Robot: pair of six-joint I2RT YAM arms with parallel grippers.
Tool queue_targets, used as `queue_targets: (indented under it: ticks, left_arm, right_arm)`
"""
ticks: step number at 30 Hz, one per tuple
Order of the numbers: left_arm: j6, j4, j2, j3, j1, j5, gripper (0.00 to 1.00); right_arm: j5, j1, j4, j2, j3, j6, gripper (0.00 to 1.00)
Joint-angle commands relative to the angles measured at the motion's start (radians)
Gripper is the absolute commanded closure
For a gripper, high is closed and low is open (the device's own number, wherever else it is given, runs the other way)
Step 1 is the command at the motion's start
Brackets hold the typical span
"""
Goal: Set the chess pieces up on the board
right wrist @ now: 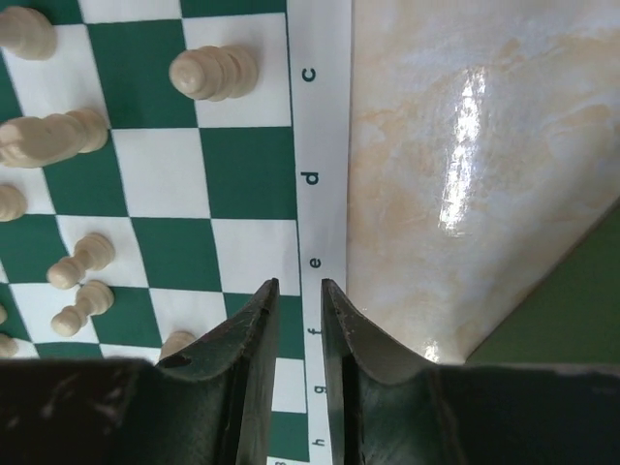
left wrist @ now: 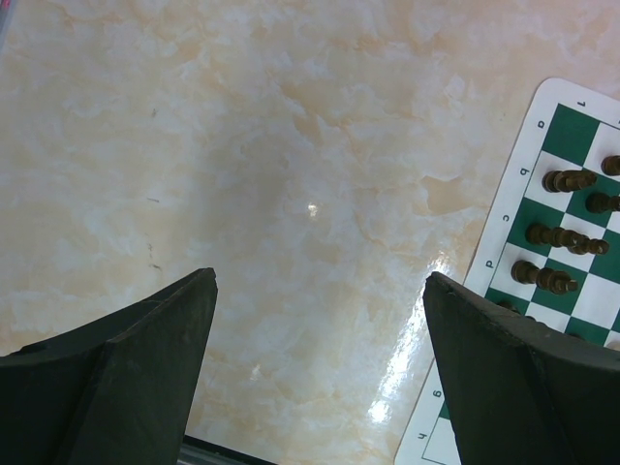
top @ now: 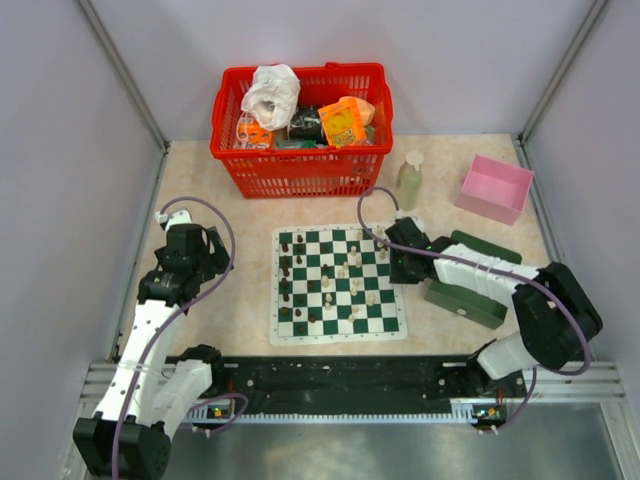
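Right wrist view: my right tool (right wrist: 295, 287) hangs over the white border of the board (right wrist: 325, 126) by the letters e and f, its fingers parted by a narrow slit with nothing between them. Nearby squares carry cream chess pieces (right wrist: 213, 73). My left tool (left wrist: 320, 279) gapes wide and empty over the table (left wrist: 242, 145), beside the board edge where dark pieces (left wrist: 567, 180) stand.

The white border of the flat chess mat with dark green and white checks (right wrist: 327, 126) carries small black letters: c, d, e, f, g in the right wrist view; b, c, d, g in the left wrist view. Print on the packets (top: 345, 122) in the red plastic basket (top: 300, 172) is too small to read.
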Motion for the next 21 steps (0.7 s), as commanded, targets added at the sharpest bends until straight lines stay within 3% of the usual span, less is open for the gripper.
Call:
queue_targets:
  ticks: [1, 14, 18, 21]
  left_arm:
    - [0.003, 0.039, -0.007, -0.002, -0.001, 0.005, 0.07]
    - [0.001, 0.040, -0.011, -0.002, -0.001, 0.002, 0.07]
    - [0.001, 0.039, -0.011, -0.002, -0.001, 0.006, 0.07]
    - [0.001, 0.040, -0.011, -0.003, -0.001, 0.009, 0.07]
  right_arm:
    - [0.023, -0.008, -0.033, -0.084, 0.073, -0.020, 0.74]
    - [-0.079, 0.001, -0.087, -0.157, 0.189, -0.032, 0.55]
    - [-0.080, 0.050, -0.102, -0.154, 0.179, -0.025, 0.41]
    - [-0.073, 0.103, -0.104, -0.140, 0.172, -0.012, 0.38]
